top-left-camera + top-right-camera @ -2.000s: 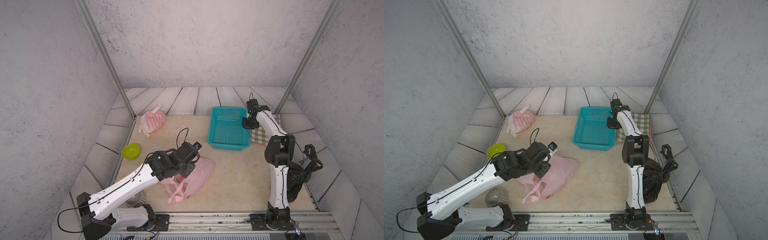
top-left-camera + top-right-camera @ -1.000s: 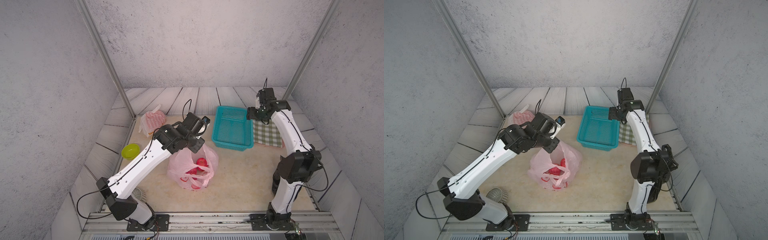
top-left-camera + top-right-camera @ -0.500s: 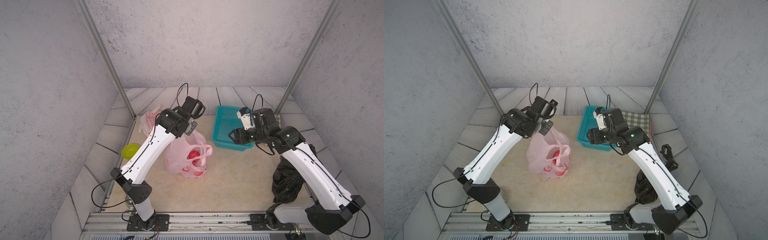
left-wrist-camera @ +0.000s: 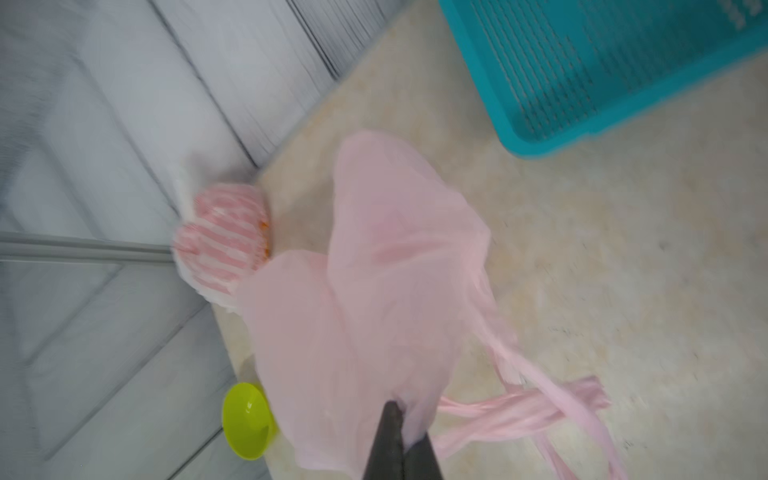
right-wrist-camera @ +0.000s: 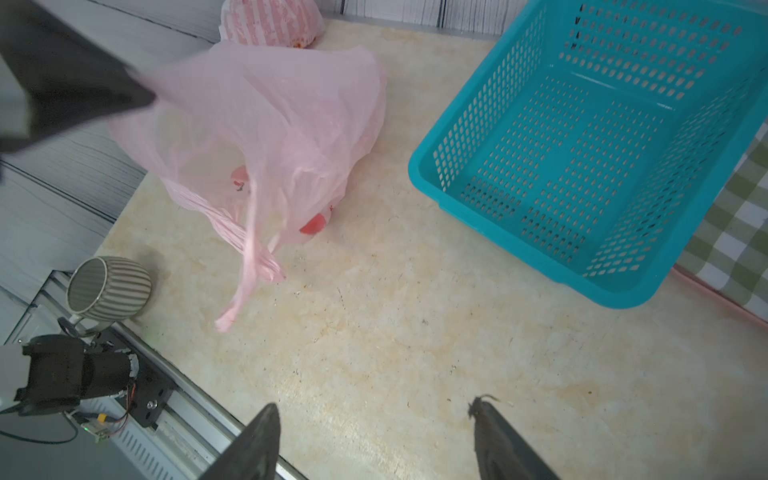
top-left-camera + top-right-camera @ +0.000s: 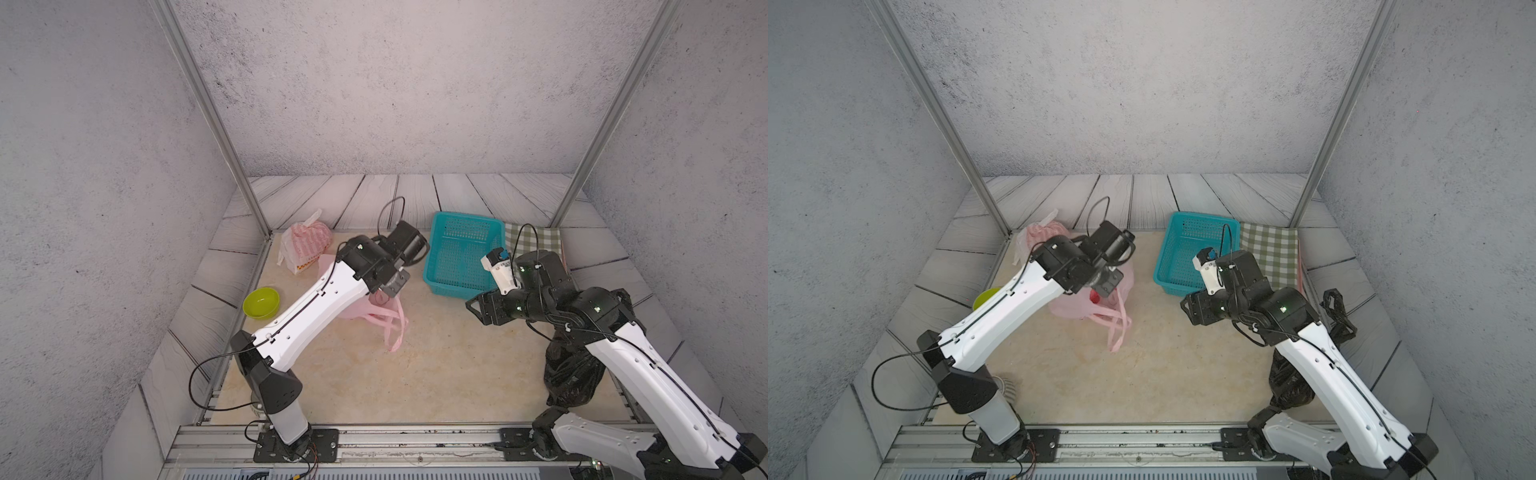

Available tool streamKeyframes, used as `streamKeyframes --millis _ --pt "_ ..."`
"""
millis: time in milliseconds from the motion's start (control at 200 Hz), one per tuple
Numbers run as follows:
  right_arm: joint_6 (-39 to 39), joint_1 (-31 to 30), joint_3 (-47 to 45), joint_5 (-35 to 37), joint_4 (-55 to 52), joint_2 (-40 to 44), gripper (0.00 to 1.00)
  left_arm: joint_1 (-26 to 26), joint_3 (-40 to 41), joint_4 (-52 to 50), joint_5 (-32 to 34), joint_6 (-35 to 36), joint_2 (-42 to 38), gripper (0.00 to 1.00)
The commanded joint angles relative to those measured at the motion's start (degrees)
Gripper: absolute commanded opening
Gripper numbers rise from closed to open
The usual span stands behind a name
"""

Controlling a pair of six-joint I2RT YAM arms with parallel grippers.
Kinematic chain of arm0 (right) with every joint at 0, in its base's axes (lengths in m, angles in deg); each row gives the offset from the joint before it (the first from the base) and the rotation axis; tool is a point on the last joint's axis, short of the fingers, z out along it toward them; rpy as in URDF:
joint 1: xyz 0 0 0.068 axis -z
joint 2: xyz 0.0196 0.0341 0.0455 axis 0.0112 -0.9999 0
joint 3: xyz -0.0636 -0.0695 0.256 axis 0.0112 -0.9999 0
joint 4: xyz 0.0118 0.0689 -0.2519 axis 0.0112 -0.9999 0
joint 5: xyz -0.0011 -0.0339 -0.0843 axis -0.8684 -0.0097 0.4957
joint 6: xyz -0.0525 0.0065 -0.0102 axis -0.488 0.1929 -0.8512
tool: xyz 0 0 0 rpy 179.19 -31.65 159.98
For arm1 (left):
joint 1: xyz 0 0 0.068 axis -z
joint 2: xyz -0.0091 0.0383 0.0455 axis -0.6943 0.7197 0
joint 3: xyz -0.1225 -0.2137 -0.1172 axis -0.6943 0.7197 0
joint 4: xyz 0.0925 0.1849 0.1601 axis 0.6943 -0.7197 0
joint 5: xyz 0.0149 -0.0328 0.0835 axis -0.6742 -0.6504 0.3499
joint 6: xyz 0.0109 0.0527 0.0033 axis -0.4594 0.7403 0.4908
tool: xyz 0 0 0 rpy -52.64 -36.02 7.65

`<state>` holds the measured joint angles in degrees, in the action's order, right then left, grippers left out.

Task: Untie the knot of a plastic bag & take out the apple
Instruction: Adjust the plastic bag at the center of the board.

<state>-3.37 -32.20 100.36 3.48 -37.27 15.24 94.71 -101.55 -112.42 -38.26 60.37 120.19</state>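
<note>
Right gripper nearer, left gripper pinching bag

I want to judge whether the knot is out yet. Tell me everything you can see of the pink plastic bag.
The pink plastic bag is thin, translucent, crinkled film. The left gripper is shut on a pinch of its upper film, so that it stands in a peak, while its bottom seems to rest on the beige table. Red round shapes show through near the bottom. Its handle strips hang loose down to the table; I see no knot in them.
</note>
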Motion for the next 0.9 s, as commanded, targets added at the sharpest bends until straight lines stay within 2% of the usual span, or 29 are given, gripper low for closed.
streamKeyframes --millis 0,65,145,305,470,560,696,776,896 --pt "0.5 -0.4 -3.4 -1.3 -1.4 3.8 0.74 3.9 16.7 12.7 -10.3 -9.2 -9.4 0.00" --pt "1.2 -0.3 -5.8 -2.2 -0.6 4.9 0.74 3.7 25.3 19.0 -11.3 -11.4 -13.1 0.00" --pt "2.3 -0.6 -8.2 -5.5 1.3 5.1 0.73 2.2 27.4 18.3 -10.0 -11.5 -12.5 0.00" --pt "6.6 -3.0 -13.4 -16.3 11.0 6.2 0.72 1.8 21.7 13.8 -8.0 -9.9 -10.4 0.00" --pt "12.2 -8.3 -22.0 -20.1 26.1 9.0 0.69 1.8 16.4 15.0 -14.1 -10.1 -11.1 0.00" --pt "15.0 -12.8 -28.6 -16.1 36.9 10.8 0.67 1.8 15.3 15.9 -16.8 -11.1 -10.8 0.00" --pt "14.6 -20.8 -36.8 -0.4 51.1 10.1 0.61 1.8 15.2 17.4 -20.7 -12.3 -10.6 0.00" --pt "13.7 -23.0 -38.2 5.4 55.5 7.6 0.61 2.2 14.8 17.8 -23.3 -13.6 -11.3 0.00" --pt "14.1 -23.2 -37.3 8.4 57.5 4.0 0.59 2.6 14.8 18.3 -24.6 -15.0 -13.0 0.00"
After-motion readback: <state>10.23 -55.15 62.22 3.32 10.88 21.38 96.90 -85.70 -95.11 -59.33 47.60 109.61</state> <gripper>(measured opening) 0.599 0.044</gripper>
